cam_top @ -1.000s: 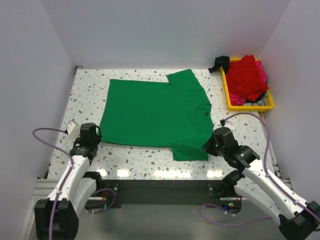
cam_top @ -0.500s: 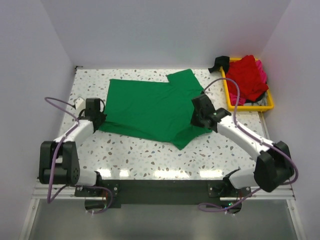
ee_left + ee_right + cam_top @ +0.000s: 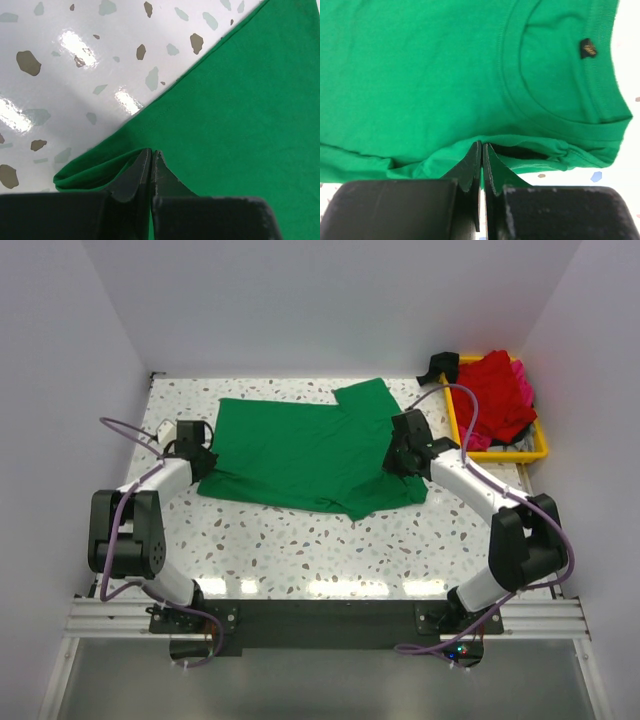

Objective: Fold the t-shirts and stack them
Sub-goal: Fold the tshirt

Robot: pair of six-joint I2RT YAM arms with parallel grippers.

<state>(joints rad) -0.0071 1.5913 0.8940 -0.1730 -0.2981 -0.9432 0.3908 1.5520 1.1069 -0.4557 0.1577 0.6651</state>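
**Both claws clamped on the green shirt, left of the yellow tray**

I had the left gripper (image 3: 151,167) pressed fully together, its two dark fingertips meeting with a rolled fold of green cloth caught at them. That fold was the hem corner of the green t-shirt (image 3: 295,450), at the end of the garment farthest from the yellow tray (image 3: 455,430). In the left wrist view the hem ran as a straight stitched edge diagonally away from the fingers, with bare speckled table (image 3: 300,550) beyond it.

The right gripper (image 3: 481,160) was likewise closed tight, nipping a ridge of green fabric that bunched up on both sides of its tips. It sat at the end of the shirt nearest the tray, just short of the tray's wall. Right beyond its fingers I saw the ribbed collar (image 3: 555,117), a smooth curve with a small dark label (image 3: 588,48) inside the neck.

The shirt was bright, plain green and mostly flat. Its hem lay away from the tray, its neck toward it. One short sleeve jutted out on the far side. The near edge was drawn in unevenly and came to a loose point.

Inside the tray lay a crumpled red t-shirt (image 3: 495,390) heaped on top, with a pink t-shirt (image 3: 523,380) showing around it. A small black object (image 3: 436,365) rested against the tray's far corner.
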